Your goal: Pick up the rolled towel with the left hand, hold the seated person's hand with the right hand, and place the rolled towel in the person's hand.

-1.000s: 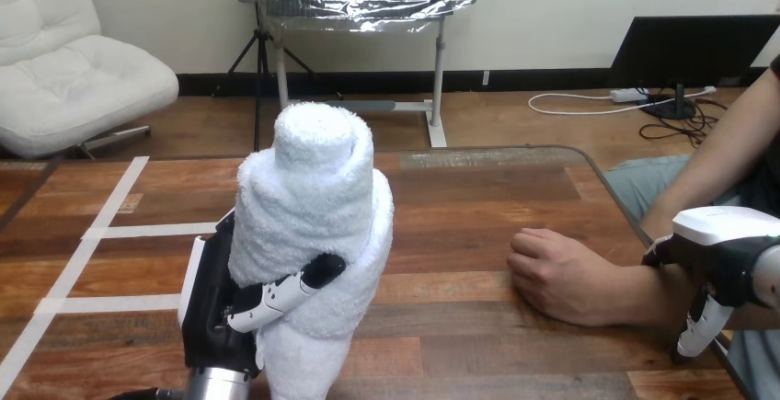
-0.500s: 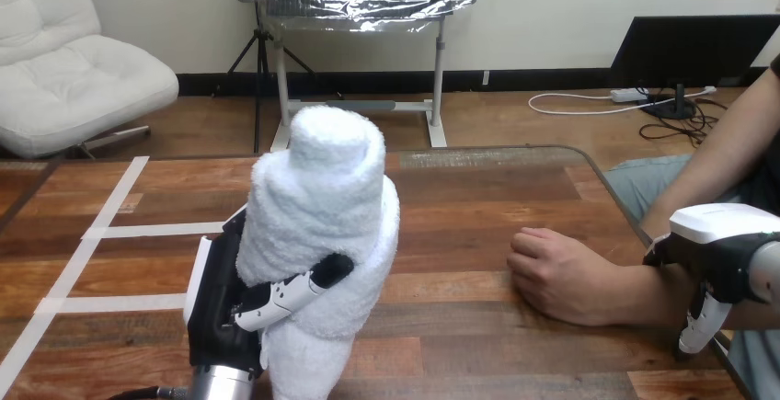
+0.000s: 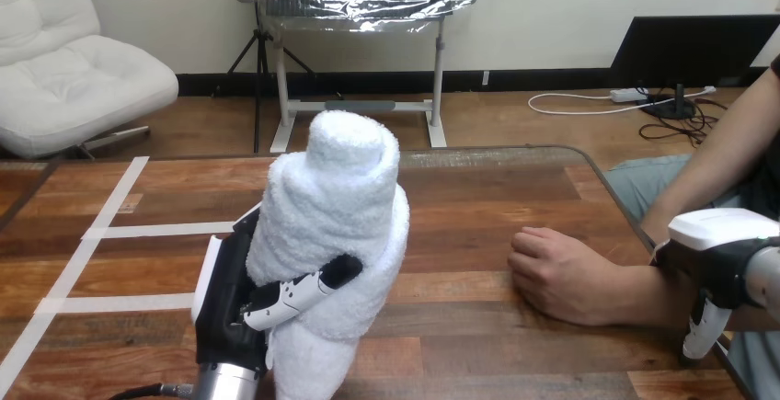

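Currently, item 1: white rolled terry towel [image 3: 336,207], upright, long axis vertical, grasped low on the roll by the left hand [image 3: 225,299], one digit curled across its front. Item 2: the person's hand [image 3: 556,271], loosely closed, knuckles up, resting on the brown wooden table [image 3: 460,198], well apart to the right of the left hand. Item 3: right hand [image 3: 722,253], over the person's wrist and the nearer of the 2; grip cannot be told. Judged next: towel travels rightward.

A wooden table [image 3: 478,198] — white tape lines [image 3: 156,230] at left.
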